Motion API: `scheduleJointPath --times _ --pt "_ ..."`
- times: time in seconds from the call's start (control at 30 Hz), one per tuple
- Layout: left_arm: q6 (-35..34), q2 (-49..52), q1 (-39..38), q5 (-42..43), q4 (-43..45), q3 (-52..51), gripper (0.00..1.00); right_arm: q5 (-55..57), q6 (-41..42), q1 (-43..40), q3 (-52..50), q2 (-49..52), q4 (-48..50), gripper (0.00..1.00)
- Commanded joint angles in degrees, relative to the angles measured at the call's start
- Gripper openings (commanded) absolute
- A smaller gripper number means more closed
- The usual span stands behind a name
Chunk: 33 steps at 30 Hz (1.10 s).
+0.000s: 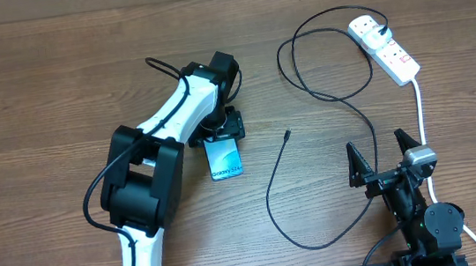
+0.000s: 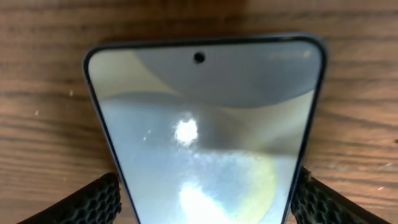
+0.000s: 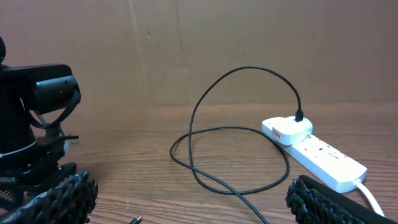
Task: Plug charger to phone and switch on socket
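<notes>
On the left of the brown wooden table (image 1: 28, 75), a slim, flat phone (image 1: 224, 159) with a light blue-white screen is laid face up. Dark "Galaxy S24" letters are seen near its near end. In the left wrist view, a small black camera dot (image 2: 199, 58) is seen by one short end of the shiny screen. The black and white left arm (image 1: 169, 114) is bent over the phone, and the left gripper (image 1: 222, 138) is set at the phone's far end. Its bumpy black pads (image 2: 93, 200) are close beside the two long edges, with the phone lying between them. To the right of the phone, and apart from it, the tiny black tip (image 1: 287, 133) of the charger (image 1: 268, 192), a long thin black cable, is laid on the table. The cable is curled in big loops and is led up to a white plug block (image 3: 287, 131). This block is set in the far outlet of the socket (image 1: 386, 48), a white oblong power strip with red marks. A thick white lead (image 1: 420, 109) is run from the strip toward the near edge. At the near right, the right gripper (image 1: 379, 155) is held above the table with its fingers spread wide, and nothing is held in it.
</notes>
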Motion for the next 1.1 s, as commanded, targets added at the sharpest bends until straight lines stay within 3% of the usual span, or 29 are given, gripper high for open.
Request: scheduleJointPath --times 0.0,0.57,0.67,0.77,1.07 --pt "0.13 1.92 0.35 -2.69 3.06 -2.71 0.83 0.13 -0.07 0.26 -0.61 -0.61 0.24 1.0" --pt "2.56 1.92 0.44 -3.87 10.88 -2.95 0.78 0.15 -0.07 0.26 -0.61 -0.61 0.24 1.0" --pt "2.91 1.9 0.44 -3.65 10.05 -2.89 0.84 0.15 -0.07 0.26 -0.61 -0.61 0.24 1.0" --pt "2.91 1.9 0.46 -3.52 8.5 -2.84 1.0 0.15 -0.07 0.26 -0.61 -0.61 0.24 1.0" --pt "2.93 1.92 -0.04 0.87 2.82 -2.91 1.0 0.13 -0.07 0.26 -0.61 -0.61 0.22 1.0"
